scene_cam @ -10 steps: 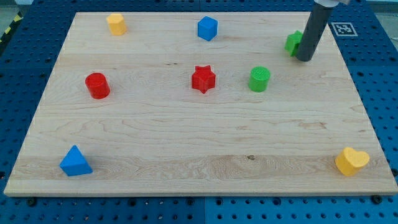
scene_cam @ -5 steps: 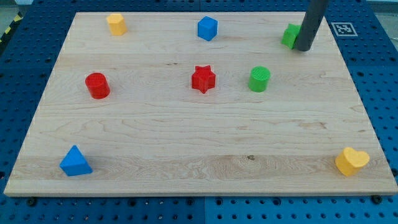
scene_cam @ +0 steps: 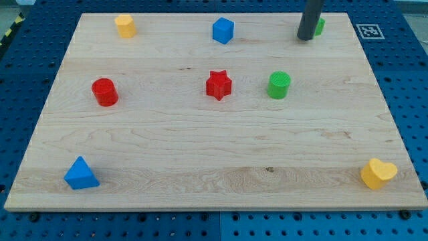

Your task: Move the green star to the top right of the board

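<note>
Pale wooden worktop [scene_cam: 200, 154], light grain w/ a few darker streaks & small knots, fills most of the view; it looks wider at the view's bottom than at the top. It lies on a blue perforated metal base [scene_cam: 27, 94] w/ regular rows of small round holes, showing on all sides, widest at the view's left & right. Black-and-white square marker tag [scene_cam: 369, 31] sits on the base just off the worktop's top-right corner. Yellow-and-black striped strip [scene_cam: 9, 30] at the view's top-left edge. Light even & soft, only faint shadows. No walls, floor or windows show.
</note>
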You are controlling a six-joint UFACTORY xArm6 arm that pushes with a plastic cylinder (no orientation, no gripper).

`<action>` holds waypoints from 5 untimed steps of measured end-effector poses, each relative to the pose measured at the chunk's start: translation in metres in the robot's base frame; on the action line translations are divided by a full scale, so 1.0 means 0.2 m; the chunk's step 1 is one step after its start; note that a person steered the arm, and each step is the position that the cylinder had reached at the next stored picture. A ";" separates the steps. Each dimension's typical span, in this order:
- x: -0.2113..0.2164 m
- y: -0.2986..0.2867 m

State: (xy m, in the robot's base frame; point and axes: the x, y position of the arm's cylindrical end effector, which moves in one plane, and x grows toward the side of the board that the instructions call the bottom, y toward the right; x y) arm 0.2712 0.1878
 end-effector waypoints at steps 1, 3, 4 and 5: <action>0.00 -0.11; -0.04 0.15; -0.04 0.16; -0.04 0.02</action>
